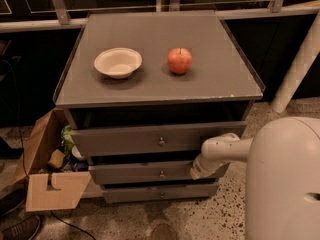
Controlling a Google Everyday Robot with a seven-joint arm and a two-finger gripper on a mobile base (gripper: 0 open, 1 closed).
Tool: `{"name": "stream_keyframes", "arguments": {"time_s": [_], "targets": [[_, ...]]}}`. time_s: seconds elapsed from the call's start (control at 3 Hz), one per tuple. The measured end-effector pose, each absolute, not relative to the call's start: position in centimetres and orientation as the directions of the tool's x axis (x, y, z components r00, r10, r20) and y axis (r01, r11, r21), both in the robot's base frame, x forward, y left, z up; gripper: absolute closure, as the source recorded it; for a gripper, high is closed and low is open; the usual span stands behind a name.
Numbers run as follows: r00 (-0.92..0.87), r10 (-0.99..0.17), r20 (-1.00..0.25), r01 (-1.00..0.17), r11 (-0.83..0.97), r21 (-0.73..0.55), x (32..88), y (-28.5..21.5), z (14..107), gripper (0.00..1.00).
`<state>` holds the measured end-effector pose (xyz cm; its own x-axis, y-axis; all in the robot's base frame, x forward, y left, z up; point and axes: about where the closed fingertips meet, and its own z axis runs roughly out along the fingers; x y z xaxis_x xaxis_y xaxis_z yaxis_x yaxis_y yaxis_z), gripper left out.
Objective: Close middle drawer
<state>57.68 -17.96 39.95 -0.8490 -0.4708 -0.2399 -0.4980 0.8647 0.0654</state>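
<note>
pincer [196, 171] lower right of centre, at the right end of the middle drawer [135, 174], can't tell how open it is | drawer sits lower centre, looks a bit pulled out | guessing stiff, solid wood, nothing fragile, so just shove the flat front near the knob [161, 174]

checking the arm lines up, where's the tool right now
In the camera view the tool is low on the right, against the right end of the middle drawer, right of its knob and just under the top drawer.
</note>
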Motion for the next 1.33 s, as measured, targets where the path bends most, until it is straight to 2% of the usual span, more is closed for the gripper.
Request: {"name": "stream_keyframes", "arguments": {"time_s": [0.67,1.0,1.33], "targets": [[-0.859,-0.447,-0.250,-0.473,0.879,0.054,59.2,-18.4,40.0,1.00],[-0.858,-0.458,-0.234,-0.487,0.869,0.084,57.7,-18.5,40.3,1.00],[-0.870,-0.465,-0.164,-0.487,0.863,0.134,52.8,-20.6,40.9,1.00]]}}
